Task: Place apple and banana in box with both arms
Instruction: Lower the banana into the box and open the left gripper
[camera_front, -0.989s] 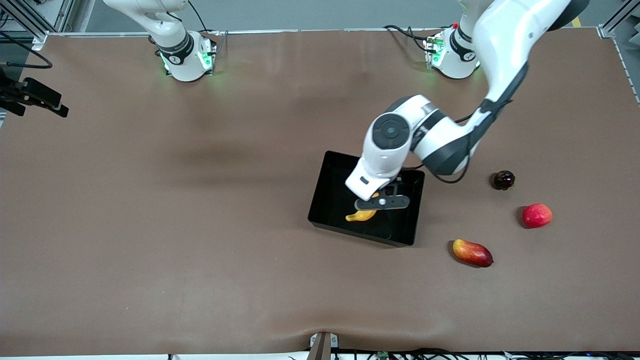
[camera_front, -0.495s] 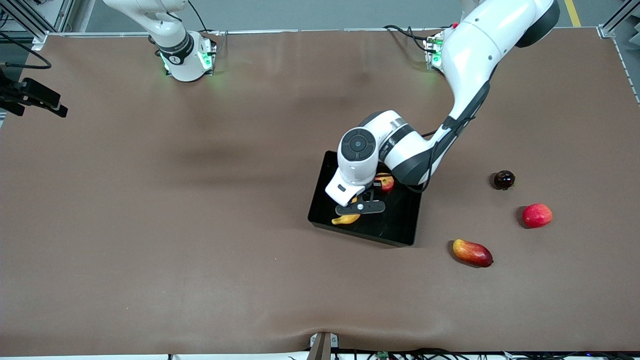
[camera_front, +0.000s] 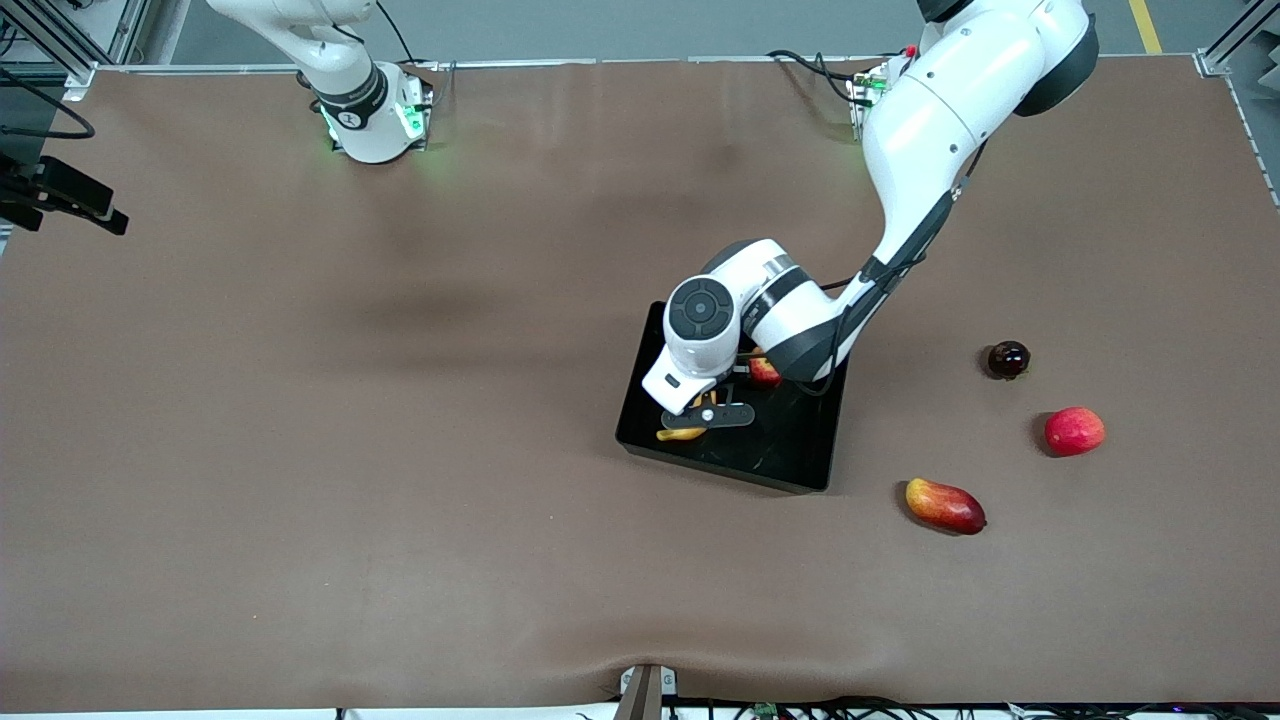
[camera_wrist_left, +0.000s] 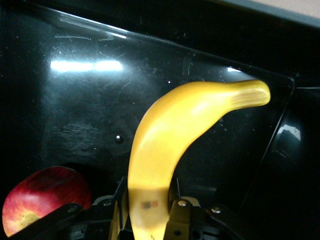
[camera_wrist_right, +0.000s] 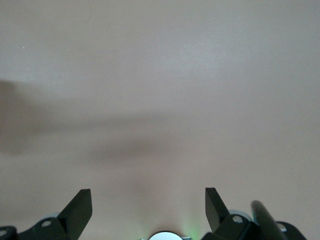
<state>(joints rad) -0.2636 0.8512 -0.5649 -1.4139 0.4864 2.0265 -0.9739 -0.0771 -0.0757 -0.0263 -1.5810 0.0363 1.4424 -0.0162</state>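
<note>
The black box (camera_front: 790, 452) sits mid-table. My left gripper (camera_front: 708, 415) is down inside it, at the box's end toward the right arm, shut on the yellow banana (camera_front: 680, 434). In the left wrist view the banana (camera_wrist_left: 170, 135) runs out from between my left gripper's (camera_wrist_left: 149, 207) fingers, its tip close to the box's wall (camera_wrist_left: 300, 150). The red apple (camera_front: 765, 373) lies in the box beside the gripper, and it also shows in the left wrist view (camera_wrist_left: 42, 197). My right gripper (camera_wrist_right: 147, 200) is open and empty over bare table; it shows at the left edge in the front view.
Outside the box, toward the left arm's end, lie a dark round fruit (camera_front: 1008, 359), a pinkish-red round fruit (camera_front: 1074, 431) and an oblong red-and-yellow fruit (camera_front: 945, 505). My black right gripper (camera_front: 60, 195) juts in at the right arm's end.
My left gripper has carried the banana across the box toward the right arm's end and lower. The apple has come into view in the box. The right arm has not moved.
</note>
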